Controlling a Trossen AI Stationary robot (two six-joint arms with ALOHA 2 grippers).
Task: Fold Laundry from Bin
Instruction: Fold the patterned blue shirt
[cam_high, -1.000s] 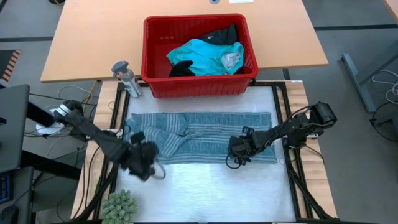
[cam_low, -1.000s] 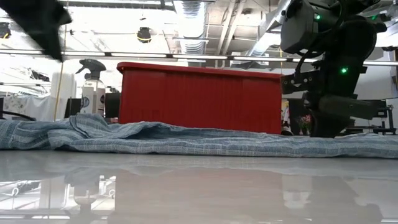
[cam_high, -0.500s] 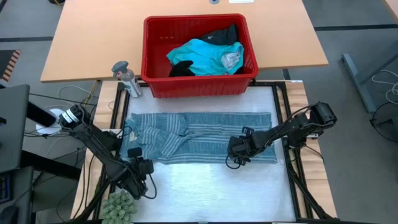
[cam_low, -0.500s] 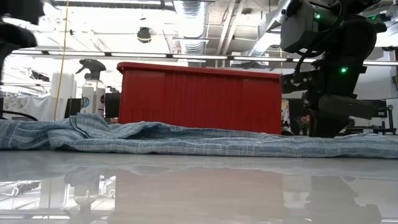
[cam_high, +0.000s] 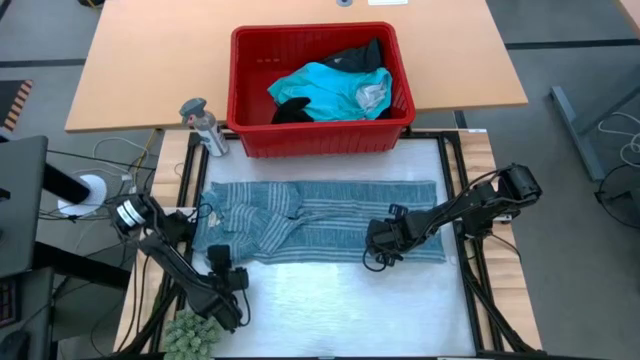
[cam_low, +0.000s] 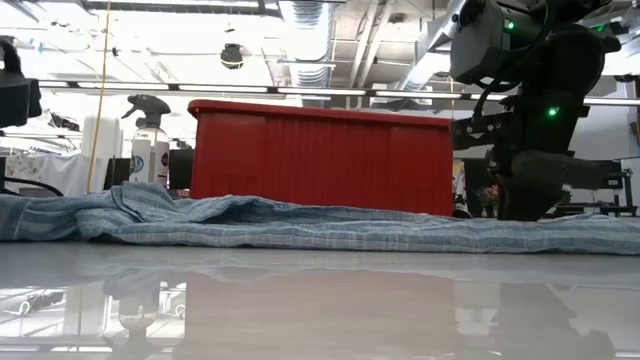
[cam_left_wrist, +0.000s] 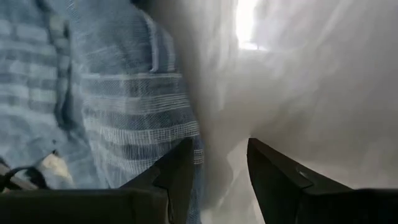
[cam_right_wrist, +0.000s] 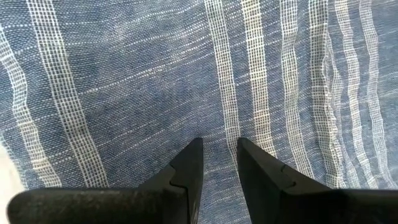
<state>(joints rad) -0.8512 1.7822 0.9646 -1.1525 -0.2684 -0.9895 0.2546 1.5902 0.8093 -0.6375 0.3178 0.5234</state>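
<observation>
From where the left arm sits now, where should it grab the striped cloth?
Take the striped cloth at its near left corner, coming from the bare table side. That edge lies flat and free just ahead of the left hand, whose open fingers straddle it.

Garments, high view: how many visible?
3: blue-grey striped one spread on the table, turquoise one and a black one in the red bin. More may be buried.

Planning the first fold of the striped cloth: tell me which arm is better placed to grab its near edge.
Left. The right gripper sits on the striped garment near its front edge; the left gripper already straddles that edge at the corner.
</observation>
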